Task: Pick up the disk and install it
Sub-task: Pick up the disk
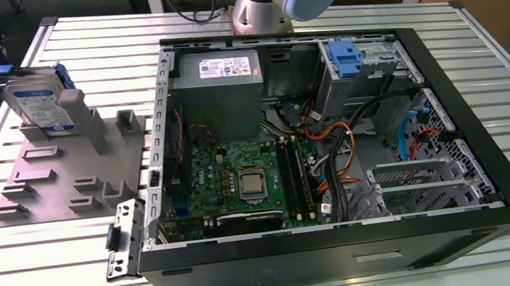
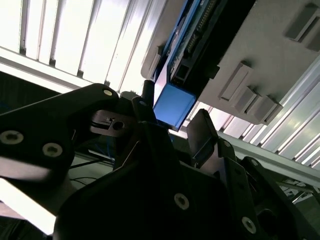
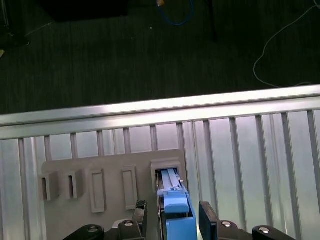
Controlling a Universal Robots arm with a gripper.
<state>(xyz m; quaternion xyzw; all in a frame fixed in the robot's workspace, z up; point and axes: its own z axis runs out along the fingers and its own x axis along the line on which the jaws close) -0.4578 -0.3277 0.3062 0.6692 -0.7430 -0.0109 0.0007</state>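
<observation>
Disk [image 1: 37, 102] stood upright in the grey holder [image 1: 60, 185] on the bench [image 1: 42, 279], toward the exterior view's left of the case [image 1: 341, 241], its blue tab [image 2: 172, 106] inside the spread gripper [image 3: 173, 206] (apparently untouched), so closing centred and square looked the way to avoid tilting it.
</observation>
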